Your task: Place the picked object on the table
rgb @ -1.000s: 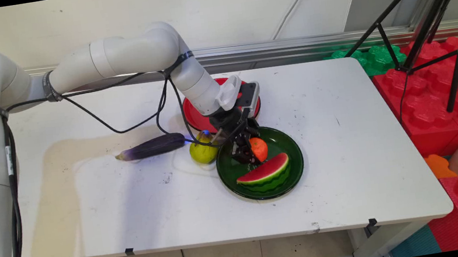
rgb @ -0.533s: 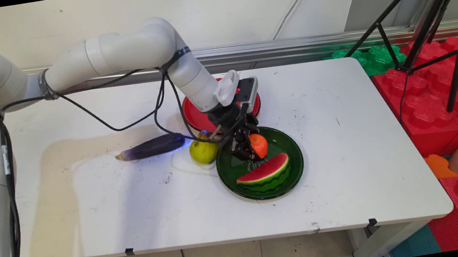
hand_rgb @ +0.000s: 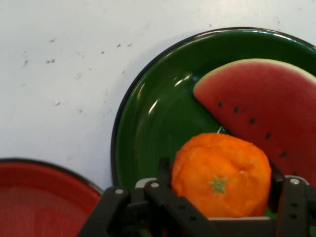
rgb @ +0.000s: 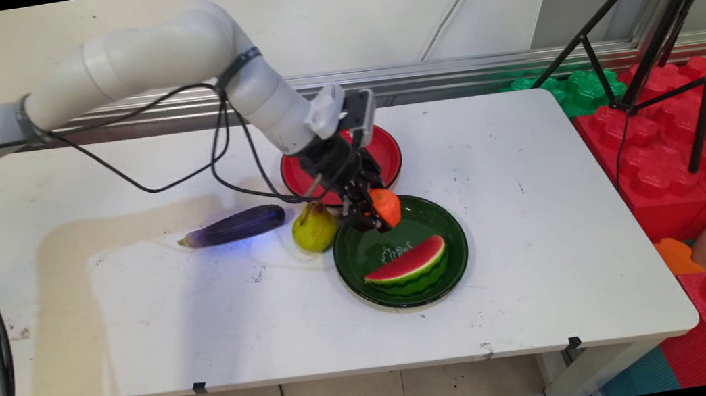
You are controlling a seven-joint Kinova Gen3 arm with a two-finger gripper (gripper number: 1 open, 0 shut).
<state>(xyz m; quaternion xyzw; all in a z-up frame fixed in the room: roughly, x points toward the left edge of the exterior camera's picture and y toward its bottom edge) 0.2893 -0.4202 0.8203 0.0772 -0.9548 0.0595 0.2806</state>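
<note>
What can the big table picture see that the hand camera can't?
Only the main view shows the pear, the purple eggplant and the table's edges. Only the hand view shows the orange's green stem mark close up. Both show the end effector shut on the orange, the green plate with the watermelon slice, and the red plate.

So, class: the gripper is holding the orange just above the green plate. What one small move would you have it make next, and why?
Probably keep lifting straight up a little before any sideways travel. The gripper is shut on the orange, which hangs low over the far rim of the green plate. The watermelon slice lies close on the near side, the pear close beside the plate, so more height seems the safer first step.
</note>
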